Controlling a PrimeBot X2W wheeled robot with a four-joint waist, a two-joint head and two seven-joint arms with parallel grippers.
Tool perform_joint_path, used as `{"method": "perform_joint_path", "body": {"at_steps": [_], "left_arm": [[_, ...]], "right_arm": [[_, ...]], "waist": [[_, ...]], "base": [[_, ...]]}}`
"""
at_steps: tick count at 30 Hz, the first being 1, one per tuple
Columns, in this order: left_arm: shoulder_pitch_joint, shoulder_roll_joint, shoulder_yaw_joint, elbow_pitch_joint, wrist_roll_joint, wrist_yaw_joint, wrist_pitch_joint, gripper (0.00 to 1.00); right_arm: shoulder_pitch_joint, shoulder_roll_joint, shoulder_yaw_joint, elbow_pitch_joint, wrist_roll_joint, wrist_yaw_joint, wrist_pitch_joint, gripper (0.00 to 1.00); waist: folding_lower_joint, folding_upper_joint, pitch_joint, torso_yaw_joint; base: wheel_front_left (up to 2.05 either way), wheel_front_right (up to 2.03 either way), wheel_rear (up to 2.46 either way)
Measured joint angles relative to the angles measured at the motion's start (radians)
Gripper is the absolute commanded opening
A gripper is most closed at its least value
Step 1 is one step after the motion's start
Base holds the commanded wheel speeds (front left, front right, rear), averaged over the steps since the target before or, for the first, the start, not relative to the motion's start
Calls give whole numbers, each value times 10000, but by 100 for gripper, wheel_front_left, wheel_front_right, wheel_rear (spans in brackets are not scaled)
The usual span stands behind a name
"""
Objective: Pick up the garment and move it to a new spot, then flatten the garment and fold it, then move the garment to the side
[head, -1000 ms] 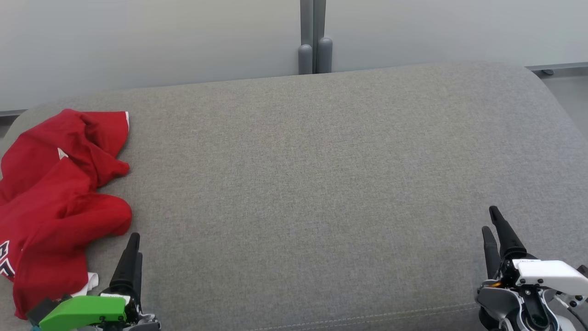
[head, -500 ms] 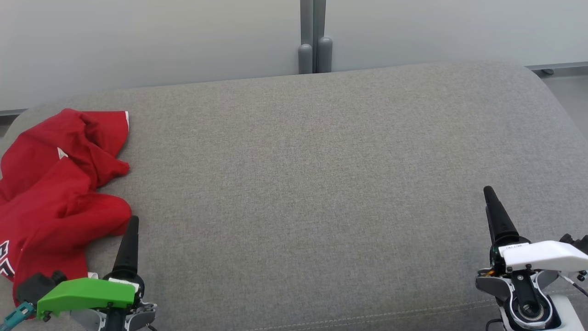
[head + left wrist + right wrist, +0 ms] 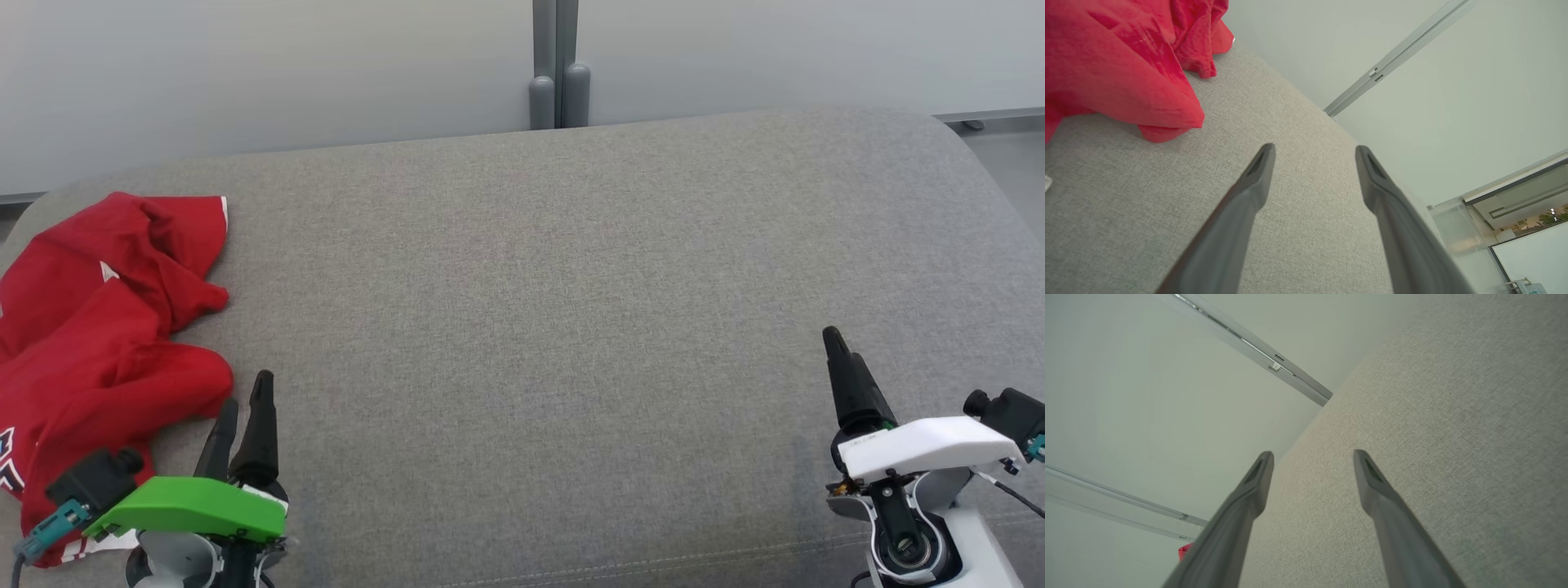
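A crumpled red cloth garment [image 3: 98, 327] lies at the left end of the grey fabric bench [image 3: 531, 286]. The left gripper [image 3: 246, 389], spread wide and empty, is just beside it. The right gripper [image 3: 1311, 453], also wide and empty, is near the front right corner

The garment [image 3: 98, 327] is bright red, with a thin white edge at its far corner and white and dark lettering at its near end. The cushion [image 3: 531, 327] under it is mottled grey woven cloth with a pale stitched seam along the near side. The left gripper [image 3: 246, 390] has a vivid green cover, a teal connector [image 3: 49, 527] and black fingers. The right gripper [image 3: 833, 336] has a white cover and black fingers. The wall [image 3: 286, 73] is pale grey-white and its post [image 3: 555, 82] a darker grey.
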Motion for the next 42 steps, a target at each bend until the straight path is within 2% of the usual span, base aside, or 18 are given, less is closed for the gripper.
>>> {"method": "perform_joint_path", "body": {"at_steps": [26, 42], "left_arm": [[449, 10, -343, -140, 4207, 713, -895, 100], [639, 12, -539, -217, 6098, 1116, -1507, 100]], "right_arm": [[3, -82, 1070, -261, -4044, -677, -911, 100], [3, -117, 1540, -453, -6144, -872, -1453, 100]], "waist": [[0, 0, -103, 4], [0, 0, -164, 23]], "base": [[0, 0, 0], [0, 0, 0]]}}
